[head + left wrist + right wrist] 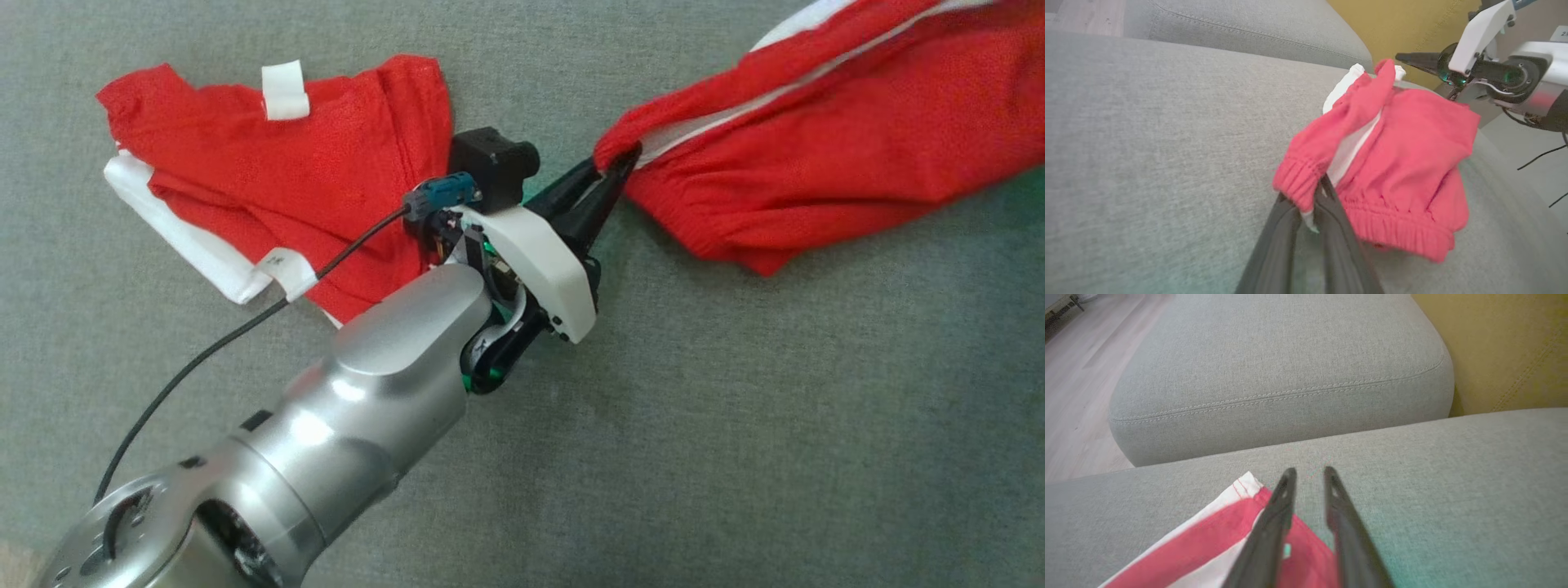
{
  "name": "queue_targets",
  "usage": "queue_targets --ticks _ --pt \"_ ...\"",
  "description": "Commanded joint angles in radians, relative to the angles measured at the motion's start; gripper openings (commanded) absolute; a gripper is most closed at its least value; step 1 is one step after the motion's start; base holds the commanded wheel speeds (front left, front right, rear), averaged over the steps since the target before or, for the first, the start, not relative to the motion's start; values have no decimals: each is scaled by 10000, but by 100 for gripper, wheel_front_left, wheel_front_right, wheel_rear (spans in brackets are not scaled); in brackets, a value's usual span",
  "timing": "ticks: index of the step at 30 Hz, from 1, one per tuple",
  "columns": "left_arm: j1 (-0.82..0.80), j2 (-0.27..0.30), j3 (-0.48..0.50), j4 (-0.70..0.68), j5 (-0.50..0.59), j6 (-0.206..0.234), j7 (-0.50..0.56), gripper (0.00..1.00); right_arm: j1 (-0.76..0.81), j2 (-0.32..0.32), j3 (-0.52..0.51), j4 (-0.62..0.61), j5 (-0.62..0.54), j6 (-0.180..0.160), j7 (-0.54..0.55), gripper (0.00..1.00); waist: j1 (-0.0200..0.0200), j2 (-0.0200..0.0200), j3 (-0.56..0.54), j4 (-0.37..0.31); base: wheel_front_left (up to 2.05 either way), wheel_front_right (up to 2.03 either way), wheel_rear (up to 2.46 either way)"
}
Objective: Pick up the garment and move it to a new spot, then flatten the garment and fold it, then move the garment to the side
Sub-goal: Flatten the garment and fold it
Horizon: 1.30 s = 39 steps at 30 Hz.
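The left tool (618,163) is clenched on the elastic hem of the red garment (816,155), which sprawls toward two o'clock on the grey sofa cushion (735,408). The right tool (1309,472), all but closed, grips nothing above its far corner. Another red top (286,180) lies at ten o'clock.

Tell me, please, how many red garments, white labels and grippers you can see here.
Red garments: 2 (left garment, right garment)
White labels: 2 (upper label, lower label)
Grippers: 2 (left gripper, right gripper)
Total: 6
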Motion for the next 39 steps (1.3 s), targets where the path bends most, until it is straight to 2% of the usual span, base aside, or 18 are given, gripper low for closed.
queue_targets --ticks 1,8,13,17,22,27,31,35,39 --pt "-361 149 252 -21 -67 24 -114 100 -523 -108 -87 -255 -192 -25 -250 100 -1 0 64 65 0 0 0" --pt "-329 80 308 439 -79 162 -450 100 -594 -46 -643 -44 -534 -25 -1017 100 -1 0 -187 -62 0 0 0" --pt "-223 181 413 663 -69 300 -747 100 -448 136 -541 113 -357 -25 -1797 100 -1 0 -645 -355 0 0 0" --pt "-53 435 665 714 8 599 -1156 100 -96 449 134 140 55 -25 -2621 100 -1 0 -1202 -639 0 0 0" --pt "303 975 1500 325 409 1398 -1522 100 769 942 1729 -163 1109 -25 -3355 100 -1 0 -1902 -1003 0 0 0" --pt "1241 1760 3263 -1269 1900 2404 -1544 100 2260 847 3486 -1746 2811 -25 -3821 100 -1 0 -2439 -1360 0 0 0" --pt "2562 2203 4411 -2513 3210 2963 -1546 100 3811 391 4195 -3340 4004 -25 -3951 100 -1 0 -2832 -1564 0 0 0" --pt "3985 2332 5092 -3087 3947 3125 -1547 100 5427 313 4380 -4854 4497 -25 -4013 100 -1 0 -3210 -1699 0 0 0" --pt "5096 2255 5542 -3139 4319 3064 -1547 100 7067 474 4363 -6146 3917 -25 -4044 100 -1 0 -3523 -1760 0 0 0"
